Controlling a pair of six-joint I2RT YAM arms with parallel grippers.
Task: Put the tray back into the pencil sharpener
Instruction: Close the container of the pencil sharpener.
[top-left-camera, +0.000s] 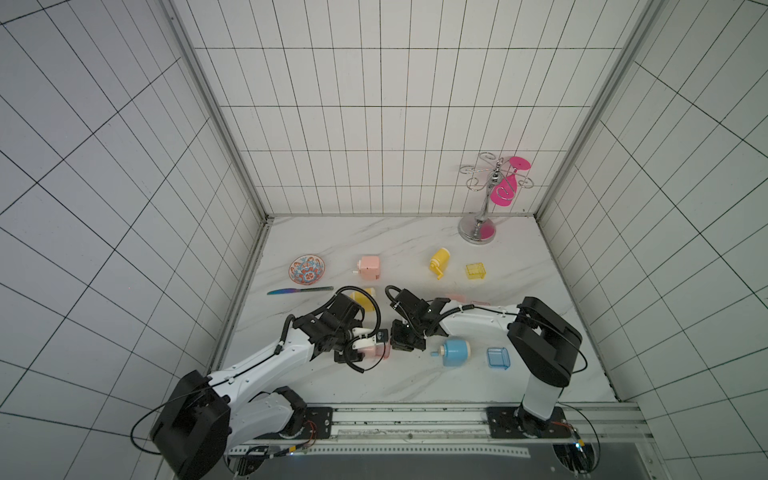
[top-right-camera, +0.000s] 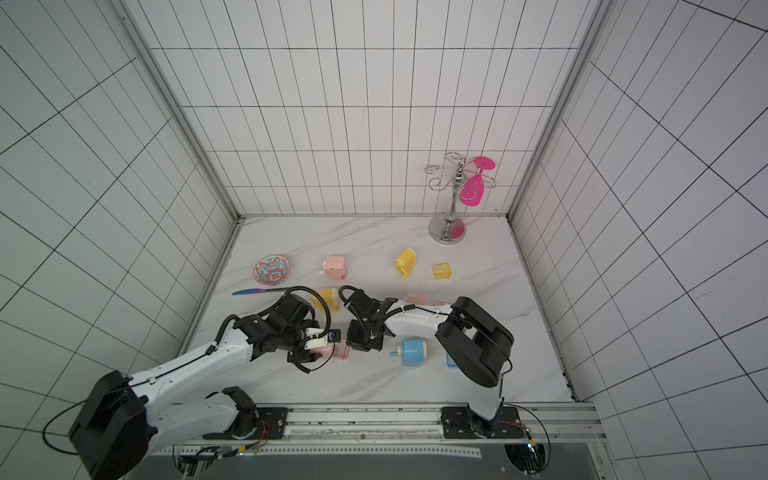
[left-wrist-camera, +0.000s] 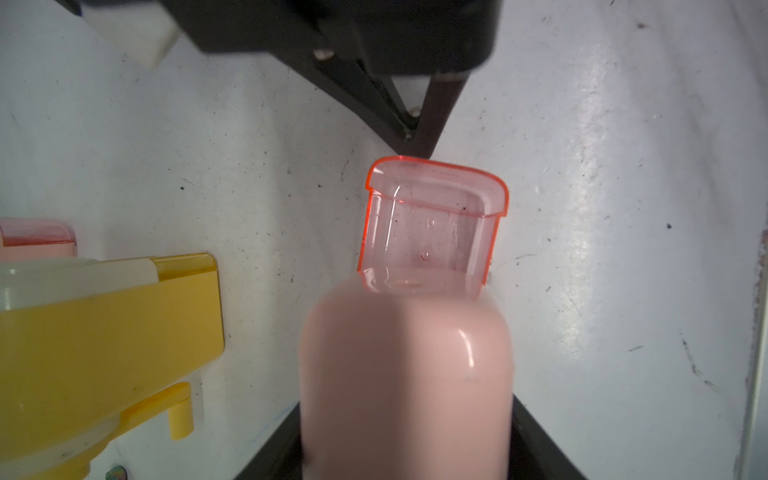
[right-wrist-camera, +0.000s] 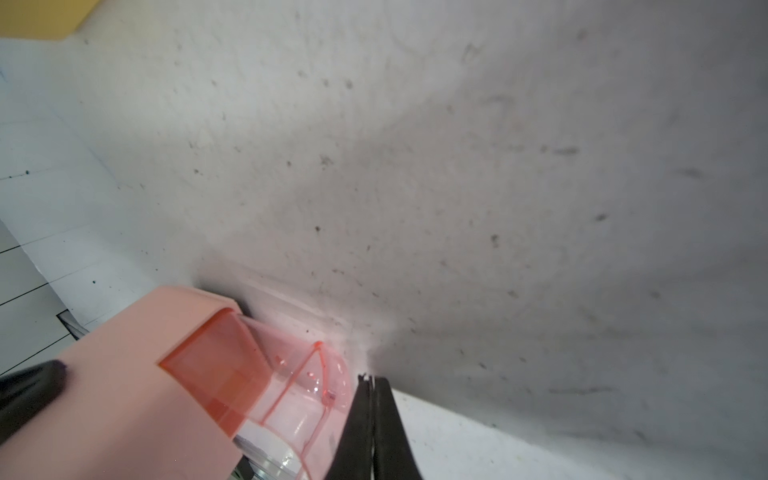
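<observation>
The tray (left-wrist-camera: 432, 220), clear pink with an orange rim, sits partway in the mouth of the pink sharpener (left-wrist-camera: 405, 374) with its rounded outer end sticking out. How deep the covered end reaches cannot be told. The left gripper (top-left-camera: 365, 349) grasps the sharpener's body. The left wrist view shows black fingers (left-wrist-camera: 536, 440) on either side, cut off at the frame's edge, and the right wrist view catches one finger (right-wrist-camera: 29, 390) against the sharpener's flank. The right gripper (right-wrist-camera: 371, 381) is clenched with its tips together and nothing between them, and its point sits right at the tray's outer end, seemingly touching it. In both top views the two wrists cover the joint, so only a pink sliver shows there. Whether the sharpener rests on the worktop (top-left-camera: 374, 386) or hangs just above it cannot be told. A yellow sharpener (left-wrist-camera: 104, 332) lies near, partly cut off in the left wrist view. A blue sharpener (top-left-camera: 456, 352) and a blue tray (top-left-camera: 498, 358) lie beyond the right gripper. Bare worktop runs from the held sharpener to the front edge.
</observation>
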